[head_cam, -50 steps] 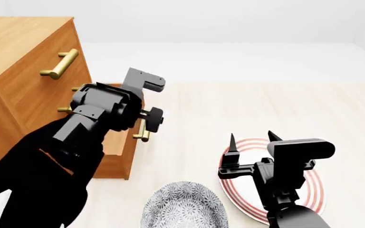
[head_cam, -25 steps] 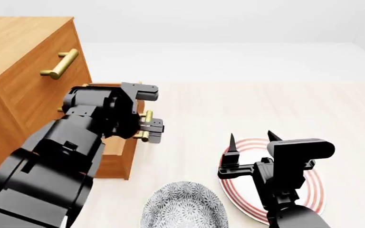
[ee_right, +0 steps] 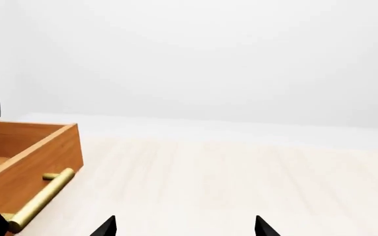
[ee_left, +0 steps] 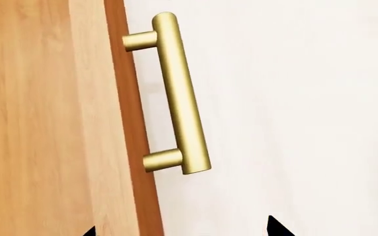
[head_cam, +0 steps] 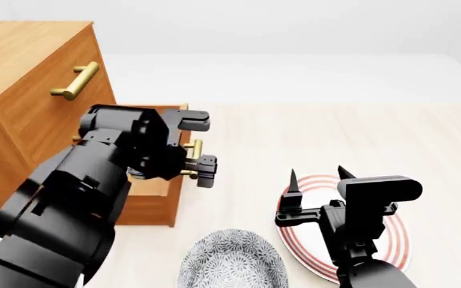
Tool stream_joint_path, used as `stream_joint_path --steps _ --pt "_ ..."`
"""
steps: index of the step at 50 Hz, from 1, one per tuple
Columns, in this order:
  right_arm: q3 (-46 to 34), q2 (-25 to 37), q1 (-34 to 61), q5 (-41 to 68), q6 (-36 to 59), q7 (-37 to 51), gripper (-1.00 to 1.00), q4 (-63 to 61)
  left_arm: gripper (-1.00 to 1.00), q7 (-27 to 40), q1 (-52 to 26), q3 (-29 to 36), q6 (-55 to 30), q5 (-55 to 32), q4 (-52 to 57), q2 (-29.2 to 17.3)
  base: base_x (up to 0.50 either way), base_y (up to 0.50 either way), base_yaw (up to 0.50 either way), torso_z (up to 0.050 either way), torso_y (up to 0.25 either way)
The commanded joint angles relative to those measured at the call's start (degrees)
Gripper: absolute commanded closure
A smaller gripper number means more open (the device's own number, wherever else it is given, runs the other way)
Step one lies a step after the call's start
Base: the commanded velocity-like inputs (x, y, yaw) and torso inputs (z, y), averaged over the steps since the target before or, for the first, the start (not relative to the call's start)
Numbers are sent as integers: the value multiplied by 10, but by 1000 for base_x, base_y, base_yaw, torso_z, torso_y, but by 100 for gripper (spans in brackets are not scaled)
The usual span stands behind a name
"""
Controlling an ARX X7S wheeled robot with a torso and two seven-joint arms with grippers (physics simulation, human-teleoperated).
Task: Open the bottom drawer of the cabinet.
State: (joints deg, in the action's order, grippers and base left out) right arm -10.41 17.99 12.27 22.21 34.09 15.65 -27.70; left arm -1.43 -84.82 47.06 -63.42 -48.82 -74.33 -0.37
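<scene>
At the cabinet (head_cam: pixel 30 72): bottom drawer (ee_right: pixel 35 147) pulled out
Left gripper (head_cam: pixel 197 144): jaws apart, right at the brass handle (ee_left: pixel 179 93), not clamped
Right gripper (head_cam: pixel 320 175): spread open over the striped plate (head_cam: pixel 398 240)

Head high — left wrist near drawer handle (ee_left: pixel 175 93)

The bottom drawer (head_cam: pixel 154 198) juts out from the cabinet (head_cam: pixel 22 90) over the desk (head_cam: pixel 335 138), the left hand (head_cam: pixel 200 147) crowding its brass handle (head_cam: pixel 190 159). A plate (head_cam: pixel 398 240) and patterned bowl (head_cam: pixel 232 261) block the near side; beyond, open desk.
</scene>
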Motion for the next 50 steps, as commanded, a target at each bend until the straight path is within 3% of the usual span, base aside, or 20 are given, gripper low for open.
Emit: stream_joint_path --steps 1,10,20,27,28,31,35,45,50 --pt "-2 2 1 2 0 3 -100 -2 -100 -50 -1 90 3 -144 32 3 0 0 0 0 0" --pt "0 7 2 5 8 7 -100 -11 -100 -95 0 148 22 -221 69 3 0 0 0 0 0" --pt "0 9 1 8 7 9 -100 -13 -100 -135 -20 285 50 -367 61 4 0 0 0 0 0" --pt "-1 9 1 8 4 9 -100 -10 -100 -146 -27 331 86 -409 64 3 0 0 0 0 0" --pt "-1 9 1 8 4 9 -100 -9 -100 -133 -26 327 110 -407 71 0 0 0 0 0 0" --pt "-2 9 2 9 3 9 -100 -7 -100 107 14 221 256 -457 313 -132 0 0 -2 0 0" --pt "-3 9 4 9 4 10 -100 -8 -100 304 42 191 383 -391 498 -201 0 0 -5 0 2" --pt "-1 7 15 10 8 18 -100 -5 -100 374 114 111 464 -422 808 -357 0 0 -1 0 1" --pt "-5 7 26 7 10 20 -100 -7 -100 418 181 126 514 -329 889 -395 0 0 0 0 0"
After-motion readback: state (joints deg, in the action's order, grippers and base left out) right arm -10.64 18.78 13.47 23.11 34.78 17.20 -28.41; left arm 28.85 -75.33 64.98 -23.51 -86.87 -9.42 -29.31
